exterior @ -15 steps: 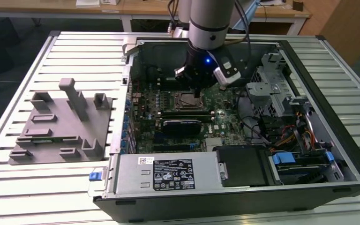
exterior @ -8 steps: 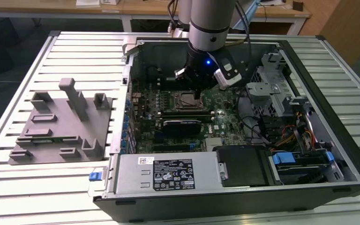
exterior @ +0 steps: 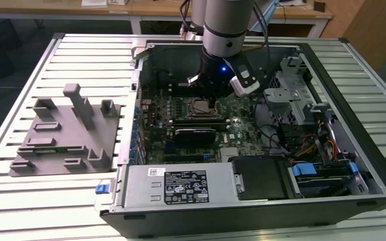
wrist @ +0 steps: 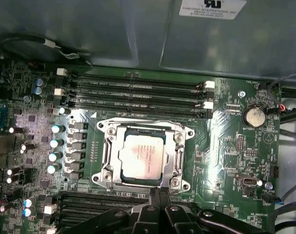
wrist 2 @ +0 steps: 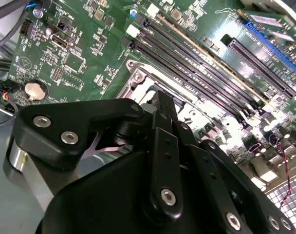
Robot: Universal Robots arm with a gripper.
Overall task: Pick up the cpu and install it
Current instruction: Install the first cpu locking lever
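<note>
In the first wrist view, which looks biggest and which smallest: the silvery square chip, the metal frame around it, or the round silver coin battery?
1. The metal socket frame, which spreads past the chip on every side.
2. The silvery-white square cpu, lying inside that frame.
3. The round silver coin battery, clearly the smallest.

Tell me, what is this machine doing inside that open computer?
A robot arm is reaching into an open computer case that lies on a slatted table. Its tool hangs just above the green circuit board. The cpu, a small silvery square chip, already sits inside its metal socket frame on that board, and the tool is right beside the frame's edge, not holding the chip.
</note>
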